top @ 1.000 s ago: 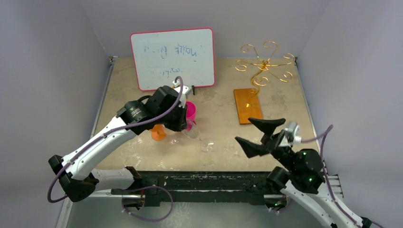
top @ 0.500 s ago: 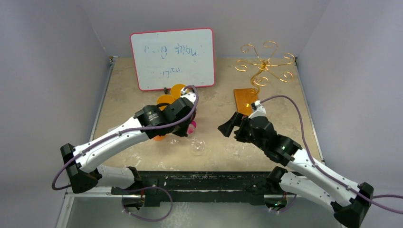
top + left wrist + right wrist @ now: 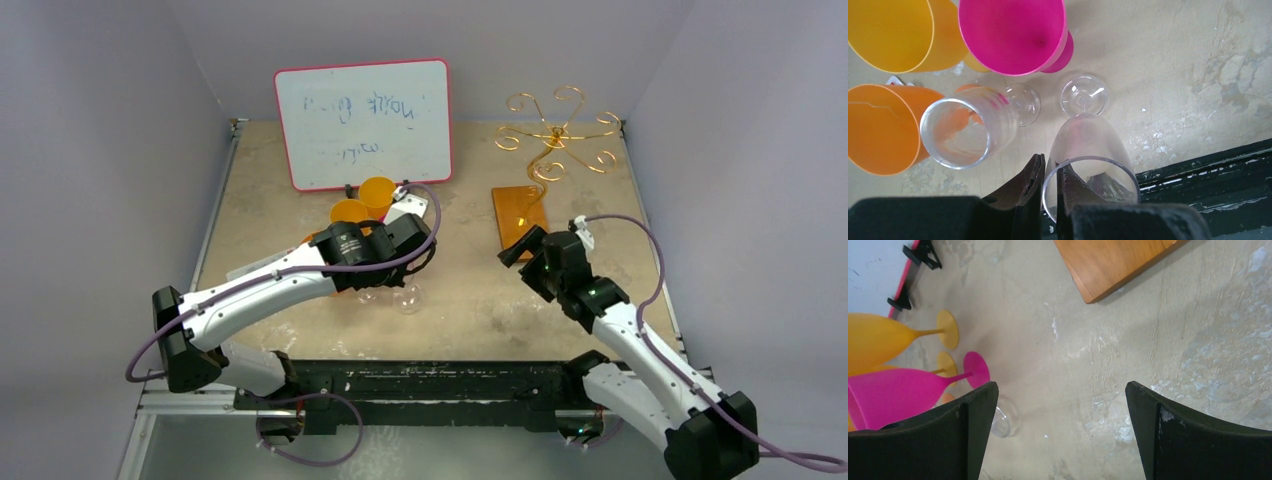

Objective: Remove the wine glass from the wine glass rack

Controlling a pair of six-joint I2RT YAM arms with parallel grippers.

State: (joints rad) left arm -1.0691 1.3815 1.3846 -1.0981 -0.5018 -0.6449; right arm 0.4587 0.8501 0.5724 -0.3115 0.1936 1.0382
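Looks like you're swinging the right arm in from the near corner. Nearest, your left gripper (image 3: 1049,177) is clamping the wine glass (image 3: 1088,142) by its rim, foot low over the table (image 3: 1173,65), crowding a second clear glass (image 3: 965,132) and a pink glass (image 3: 1013,32). Your right gripper (image 3: 1060,387) is hanging wide apart, empty. Far right, the wine glass rack (image 3: 556,135) is standing bare, so I'm guessing only the release is remaining.

Soft, even overhead light is washing all views, arms (image 3: 270,285) are throwing faint shadows on the table (image 3: 470,300), and close fingers (image 3: 1193,440) are looking slightly soft.
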